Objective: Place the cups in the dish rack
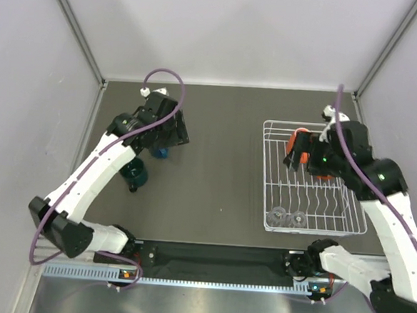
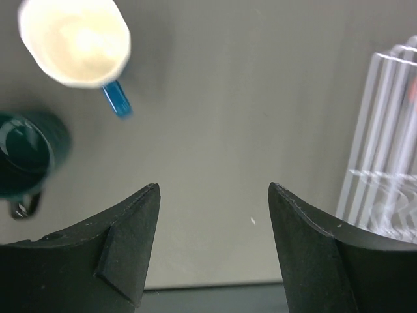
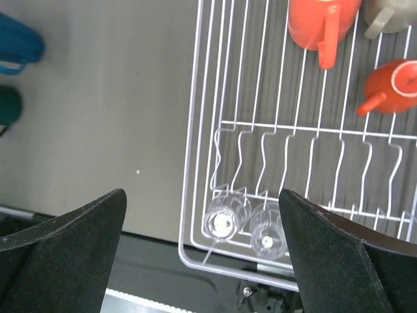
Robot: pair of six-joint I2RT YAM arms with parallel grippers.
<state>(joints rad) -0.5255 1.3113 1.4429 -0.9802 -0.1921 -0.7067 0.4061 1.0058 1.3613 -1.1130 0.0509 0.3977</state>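
Top external: the white wire dish rack [image 1: 314, 177] sits at 3 o'clock on the dark bench [image 1: 215, 164]. Two clear glasses [image 1: 288, 218] lie in its near corner at 7 o'clock. The blue mug [image 1: 159, 152] and dark green cup [image 1: 133, 174] stand on the bench at 9 o'clock. The left arm [image 1: 93, 170] bends over them, and the right arm [image 1: 385, 183] hangs folded over the rack.

Left wrist: the blue mug shows a cream inside at 11 o'clock, with the green cup at 9 o'clock. The left jaws are spread over bare bench.

Right wrist: the large orange mug [image 3: 319, 19] lies in the rack at 1 o'clock. The beige mug [image 3: 388, 16] is at 1 o'clock and the tiny orange cup [image 3: 391, 88] at 2 o'clock. The right jaws are spread wide, holding nothing.
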